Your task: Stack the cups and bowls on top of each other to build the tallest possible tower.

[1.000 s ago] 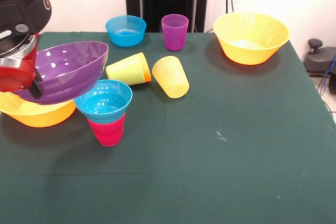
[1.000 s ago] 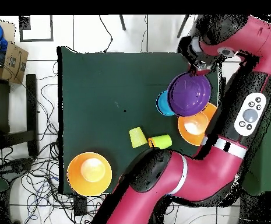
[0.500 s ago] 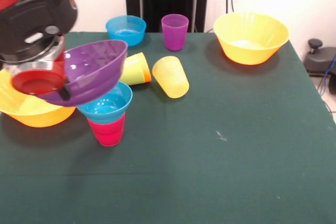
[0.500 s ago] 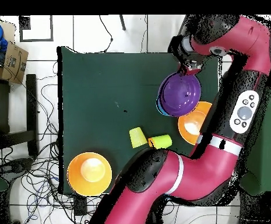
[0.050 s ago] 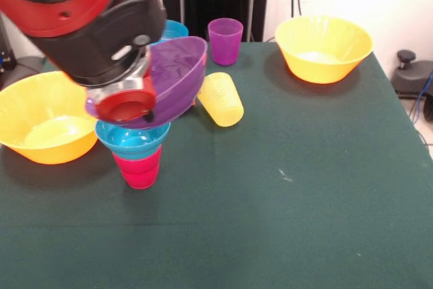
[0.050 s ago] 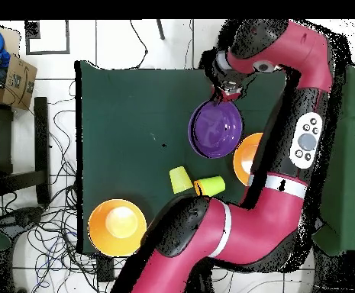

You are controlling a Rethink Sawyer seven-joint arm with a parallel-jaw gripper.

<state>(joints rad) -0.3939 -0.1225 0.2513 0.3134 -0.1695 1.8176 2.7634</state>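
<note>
Tool (image 6: 227, 94) pinching the purple bowl's (image 5: 174, 79) rim holds it tilted over the cyan bowl (image 5: 132, 139) on the red cup (image 5: 139, 168), both hidden from overhead

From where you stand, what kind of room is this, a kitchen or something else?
Probably a robotics lab, not a kitchen. A red and black robot arm works over a green-clothed table, loose cables sprawl across the tiled floor, and toy-bright plastic cups and bowls, like the purple bowl, serve as test pieces.
</note>
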